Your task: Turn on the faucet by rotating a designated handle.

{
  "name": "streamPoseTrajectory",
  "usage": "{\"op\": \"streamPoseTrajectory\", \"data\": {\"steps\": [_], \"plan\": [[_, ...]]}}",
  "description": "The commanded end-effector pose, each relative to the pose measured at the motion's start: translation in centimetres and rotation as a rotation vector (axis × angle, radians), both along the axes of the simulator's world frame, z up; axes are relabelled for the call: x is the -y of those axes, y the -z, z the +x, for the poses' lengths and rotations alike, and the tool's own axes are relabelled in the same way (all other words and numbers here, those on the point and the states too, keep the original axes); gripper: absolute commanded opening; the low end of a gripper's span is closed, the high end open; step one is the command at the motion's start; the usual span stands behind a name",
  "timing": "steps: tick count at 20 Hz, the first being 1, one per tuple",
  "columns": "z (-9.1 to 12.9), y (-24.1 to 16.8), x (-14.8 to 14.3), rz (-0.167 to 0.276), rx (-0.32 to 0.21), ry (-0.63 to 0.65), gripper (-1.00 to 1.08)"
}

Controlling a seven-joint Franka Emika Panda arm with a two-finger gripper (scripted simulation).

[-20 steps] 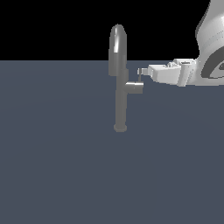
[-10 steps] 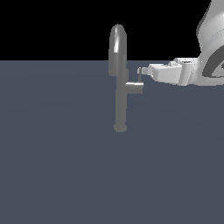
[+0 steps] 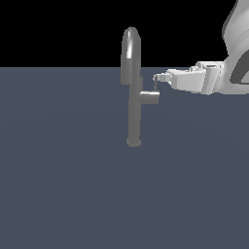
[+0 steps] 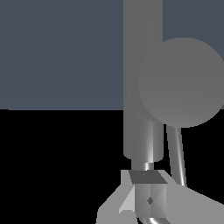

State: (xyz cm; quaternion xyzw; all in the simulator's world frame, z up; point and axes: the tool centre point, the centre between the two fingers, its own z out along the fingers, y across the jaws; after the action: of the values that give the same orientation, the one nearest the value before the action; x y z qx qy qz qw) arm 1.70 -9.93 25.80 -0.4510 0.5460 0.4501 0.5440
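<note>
Beside the faucet [image 3: 132, 92], on the exterior view's right, the handle [image 3: 156, 86] is met by the gripper [image 3: 158, 78]. Finger spacing cannot be told. The thin handle could be slipped off if pushed crookedly.

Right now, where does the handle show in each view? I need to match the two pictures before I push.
Exterior view: the handle is a thin rod rising from the end of the faucet's side stub, at the gripper's tip.
Wrist view: the handle is the thin rod running from the big round stub end to the fingers.
Shared landmark: the stub, seen end-on in the wrist view.
</note>
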Motion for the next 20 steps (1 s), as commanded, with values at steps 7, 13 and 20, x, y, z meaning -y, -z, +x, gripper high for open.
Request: {"op": "streamPoseTrajectory", "data": {"steps": [7,13,20], "plan": [[-2.7,-0.1,-0.5,0.003,-0.001,-0.005,-1.00],[-3.3,0.1,-0.6,-0.001,0.006,-0.001,-1.00],[-5.9,1.6,-1.1,0.003,0.000,-0.005,-1.00]]}}
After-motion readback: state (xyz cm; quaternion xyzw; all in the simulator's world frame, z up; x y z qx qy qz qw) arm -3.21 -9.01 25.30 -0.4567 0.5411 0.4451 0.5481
